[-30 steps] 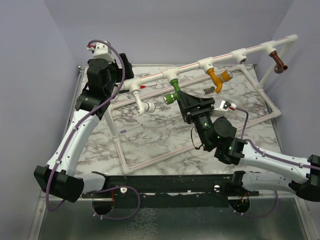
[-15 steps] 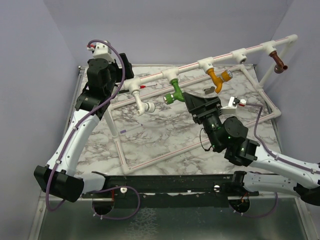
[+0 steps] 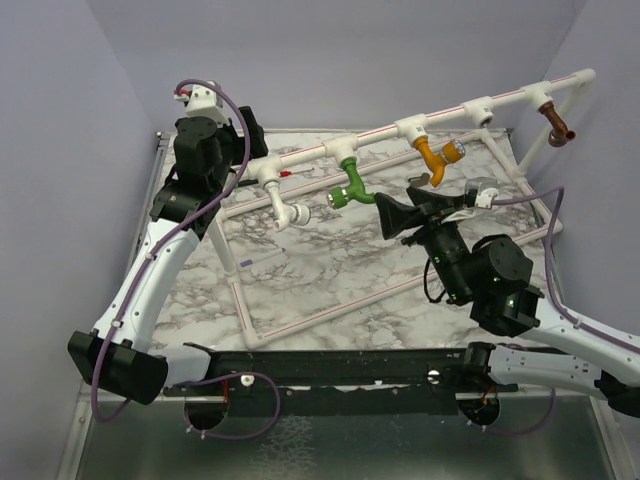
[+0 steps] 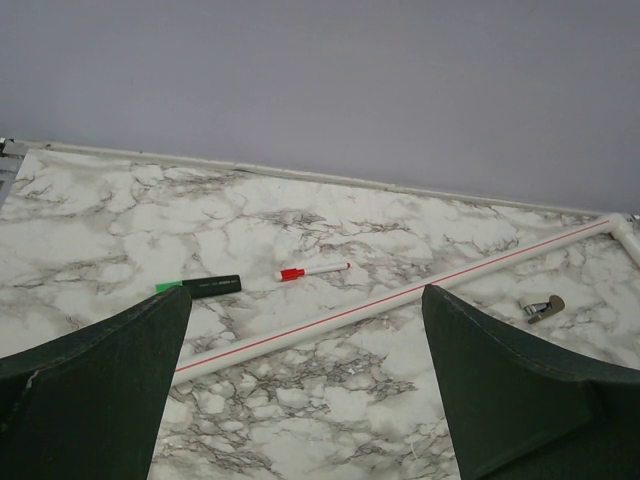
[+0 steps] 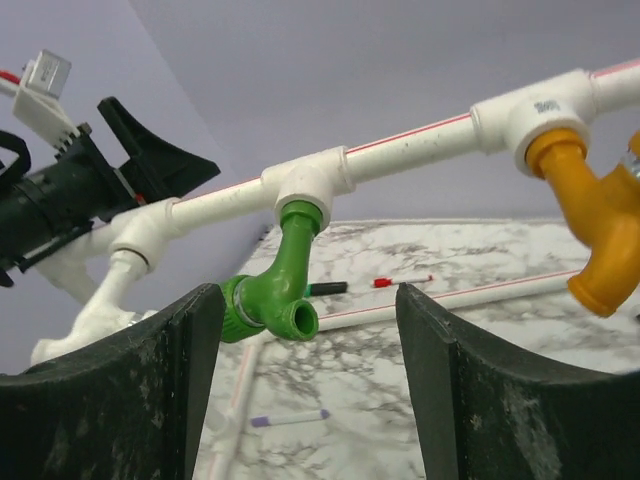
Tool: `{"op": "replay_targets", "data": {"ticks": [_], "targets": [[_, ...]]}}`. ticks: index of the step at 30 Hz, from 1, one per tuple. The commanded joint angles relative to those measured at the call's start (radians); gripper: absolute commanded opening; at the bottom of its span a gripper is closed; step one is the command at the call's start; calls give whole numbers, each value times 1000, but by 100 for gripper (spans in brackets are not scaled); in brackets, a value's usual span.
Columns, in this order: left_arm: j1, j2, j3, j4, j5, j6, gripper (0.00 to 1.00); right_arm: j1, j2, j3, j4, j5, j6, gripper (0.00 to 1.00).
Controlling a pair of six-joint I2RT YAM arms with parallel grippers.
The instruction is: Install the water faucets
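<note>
Faucets (image 3: 350, 185) hung at four spots on your pipe (image 3: 380, 132), one tee (image 3: 481, 109) looked bare, and left tool (image 4: 305, 295) and right tool (image 5: 307, 295) gaped wide, empty.

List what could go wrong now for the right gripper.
The open right gripper faces the green faucet; closing off-centre on its bent spout could slip or twist it. The yellow faucet hangs close beside that gripper, so a swing might knock it. The left gripper is open and holds nothing, so pushing may shift the pipe.
</note>
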Motion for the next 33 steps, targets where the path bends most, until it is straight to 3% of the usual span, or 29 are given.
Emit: {"op": "replay_targets", "data": {"ticks": [1, 9, 17, 33], "targets": [[-17, 59, -68, -202, 47, 6, 99, 5, -23, 29, -41, -149, -450, 74], [-17, 59, -68, -202, 51, 5, 99, 5, -30, 52, -206, -305, -966, 77], [-17, 60, -68, -203, 48, 5, 99, 5, 4, 45, -301, -387, -1362, 80], [-17, 62, -68, -202, 47, 6, 99, 5, 206, -35, 82, -236, -1990, 81]]}}
